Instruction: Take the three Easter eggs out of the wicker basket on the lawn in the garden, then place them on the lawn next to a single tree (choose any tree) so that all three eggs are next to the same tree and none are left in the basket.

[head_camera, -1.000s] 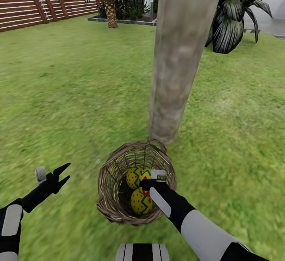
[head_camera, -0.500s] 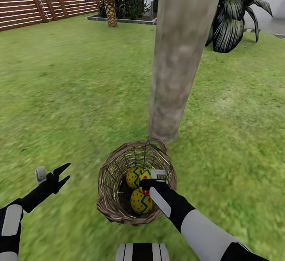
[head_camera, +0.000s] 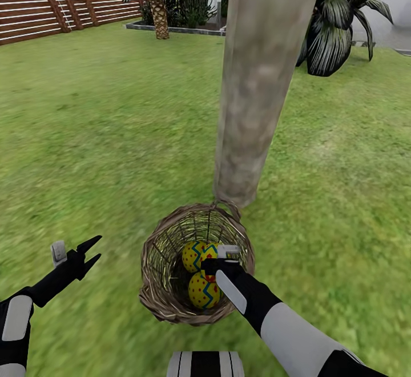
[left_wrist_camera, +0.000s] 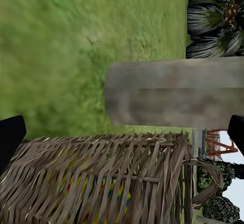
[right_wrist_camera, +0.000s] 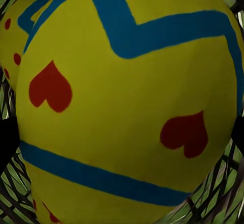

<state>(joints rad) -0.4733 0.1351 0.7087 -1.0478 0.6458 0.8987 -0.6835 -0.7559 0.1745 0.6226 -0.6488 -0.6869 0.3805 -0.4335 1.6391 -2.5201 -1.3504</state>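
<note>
Head view: wicker basket on the lawn, rim touching the foot of the pale mottled tree trunk. Three Easter eggs visible inside: the far egg and the near egg, packed together; third egg partly hidden at the right gripper. Right gripper sunk into the basket at its right inner wall, fingers hidden, so grip state impossible to tell here. Left gripper hanging over bare grass, well apart from the basket's left side, fingers spread and holding nothing. Striped broad-leaved plant and slatted fence far off.

Left wrist view: basket weave seen side-on, egg colours glinting through the gaps, trunk just beyond.

Right wrist view: one egg hard up against the camera, blue zigzag and red hearts, dark finger edges at either flank; whether clamped or merely straddling, cannot tell.

Risks, as a judgement: smooth curved shell squirting out of an off-centre pinch; light basket lifting or tipping if the fingers snag the weave; neighbouring egg knocked about.

Against the earlier frames: no change, arms, basket and eggs all in the same places.
</note>
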